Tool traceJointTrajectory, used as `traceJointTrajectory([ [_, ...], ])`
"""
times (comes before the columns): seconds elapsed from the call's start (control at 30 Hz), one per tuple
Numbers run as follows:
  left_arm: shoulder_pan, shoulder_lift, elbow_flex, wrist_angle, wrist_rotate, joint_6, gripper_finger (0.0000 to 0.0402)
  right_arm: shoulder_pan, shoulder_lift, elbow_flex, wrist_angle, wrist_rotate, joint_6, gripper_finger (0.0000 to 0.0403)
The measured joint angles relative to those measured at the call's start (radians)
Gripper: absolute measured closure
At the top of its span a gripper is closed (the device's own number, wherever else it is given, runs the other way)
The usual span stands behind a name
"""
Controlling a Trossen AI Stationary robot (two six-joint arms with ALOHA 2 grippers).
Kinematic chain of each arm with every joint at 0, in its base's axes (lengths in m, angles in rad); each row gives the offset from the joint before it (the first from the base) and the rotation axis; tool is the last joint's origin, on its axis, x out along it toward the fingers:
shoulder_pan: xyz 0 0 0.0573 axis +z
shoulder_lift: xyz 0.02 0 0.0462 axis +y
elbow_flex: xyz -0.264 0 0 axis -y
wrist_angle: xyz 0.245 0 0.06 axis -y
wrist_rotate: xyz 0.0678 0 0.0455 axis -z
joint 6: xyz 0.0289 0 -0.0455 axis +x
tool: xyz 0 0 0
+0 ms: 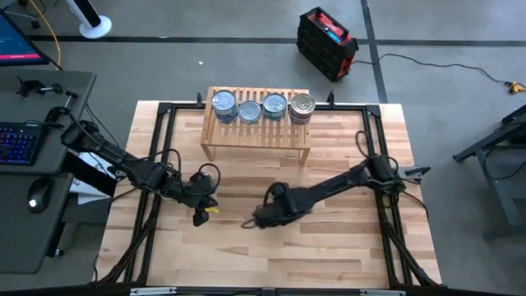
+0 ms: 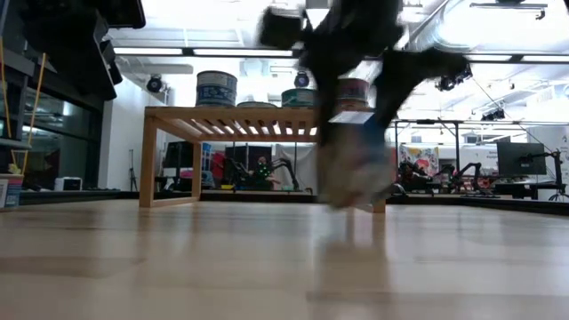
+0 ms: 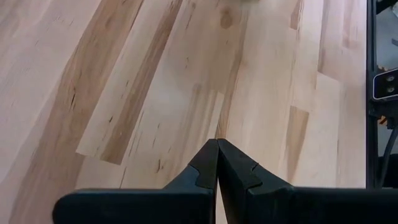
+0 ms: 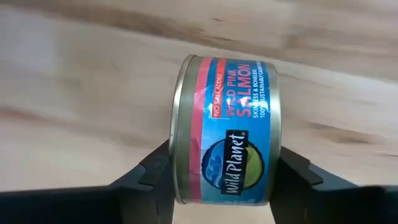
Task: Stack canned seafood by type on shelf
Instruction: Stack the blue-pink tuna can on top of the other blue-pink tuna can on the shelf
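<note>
The light-wood shelf (image 1: 256,131) stands at the table's far middle. Several tins stand on its slatted top in a row: silvery-blue ones (image 1: 223,104) (image 1: 249,111) (image 1: 274,105) and a gold-toned one (image 1: 302,106); they also show in the low view (image 2: 217,89). My right gripper (image 1: 261,216) is at the table's middle, shut on a salmon tin (image 4: 230,130) with a blue and pink label. My left gripper (image 1: 200,215) is shut and empty over the table, left of the right one; its closed fingertips show in the left wrist view (image 3: 217,163). My right gripper pinches the salmon tin between its two fingers, one finger (image 4: 155,177) on the tin's rimmed flat end (image 4: 181,143) and the other on the opposite flat end. The tin lies on its side in the hold, its label facing the wrist camera. In the low view (image 2: 356,164) it appears clear of the table.
A black metal frame (image 1: 168,111) runs round the table's edges. Bare planks lie in front of the shelf and toward the near edge. A desk with a keyboard (image 1: 20,140) stands left of the table, and a red and black case (image 1: 327,43) sits on the floor beyond.
</note>
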Motion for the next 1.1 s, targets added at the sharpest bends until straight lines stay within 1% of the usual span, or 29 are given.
traceJointTrajectory([
  [0.07,0.0,0.0,0.0,0.0,0.0,-0.012,0.0401,0.036,-0.05,0.0,-0.116,-0.028,-0.046,0.0237],
  [0.17,0.0,0.0,0.0,0.002,0.0,-0.024,0.0401,0.105,-0.113,-0.005,-0.334,-0.078,-0.075,0.0237],
  [0.23,0.0,0.0,0.0,0.002,-0.001,-0.022,0.0401,0.154,-0.162,-0.054,-0.41,-0.135,-0.058,0.0237],
  [0.27,0.0,0.0,0.0,0.005,-0.002,-0.017,0.0401,0.179,-0.198,-0.095,-0.412,-0.163,-0.032,0.0237],
  [0.33,0.001,0.0,0.0,0.008,-0.011,-0.011,0.0401,0.232,-0.289,-0.215,-0.359,-0.22,0.056,0.0237],
  [0.4,0.002,0.0,0.0,0.009,-0.015,-0.014,0.0401,0.288,-0.398,-0.368,-0.259,-0.257,0.193,0.0237],
  [0.47,0.006,0.0,0.0,0.009,-0.017,-0.035,0.0401,0.338,-0.522,-0.537,-0.119,-0.25,0.342,0.0237],
  [0.5,0.009,0.0,0.0,0.01,-0.017,-0.052,0.0401,0.358,-0.587,-0.616,-0.051,-0.223,0.413,0.0237],
  [0.53,0.011,0.0,0.0,0.009,-0.017,-0.072,0.0401,0.372,-0.655,-0.694,0.016,-0.163,0.471,0.0237],
  [0.57,0.012,0.0,0.0,0.009,-0.017,-0.094,0.0401,0.377,-0.722,-0.765,0.082,-0.074,0.515,0.0237],
  [0.63,0.015,0.0,0.0,0.009,-0.017,-0.141,0.0401,0.368,-0.852,-0.88,0.206,0.157,0.561,0.0237],
  [0.7,0.016,0.0,0.0,0.009,-0.017,-0.186,0.0401,0.343,-0.982,-0.962,0.304,0.407,0.538,0.0237],
  [0.77,0.015,0.0,0.0,0.009,-0.017,-0.225,0.0401,0.31,-1.106,-1.013,0.393,0.631,0.445,0.0237],
  [0.8,0.015,0.0,0.0,0.009,-0.017,-0.241,0.0401,0.289,-1.165,-1.032,0.436,0.72,0.394,0.0237],
  [0.83,0.015,0.0,0.0,0.009,-0.017,-0.254,0.0401,0.265,-1.221,-1.048,0.478,0.787,0.335,0.0237],
  [0.87,0.015,0.0,0.0,0.01,-0.017,-0.263,0.0401,0.235,-1.275,-1.061,0.517,0.825,0.263,0.0237],
  [0.93,0.015,0.0,0.0,0.009,-0.027,-0.281,0.0401,0.161,-1.366,-1.07,0.591,0.835,0.104,0.0237],
  [1.0,0.016,0.0,0.0,0.01,-0.046,-0.299,0.0401,0.068,-1.436,-1.075,0.661,0.8,-0.054,0.0237],
  [1.1,0.016,0.0,0.0,0.01,-0.073,-0.339,0.0401,-0.092,-1.504,-1.075,0.795,0.732,-0.268,0.0237],
])
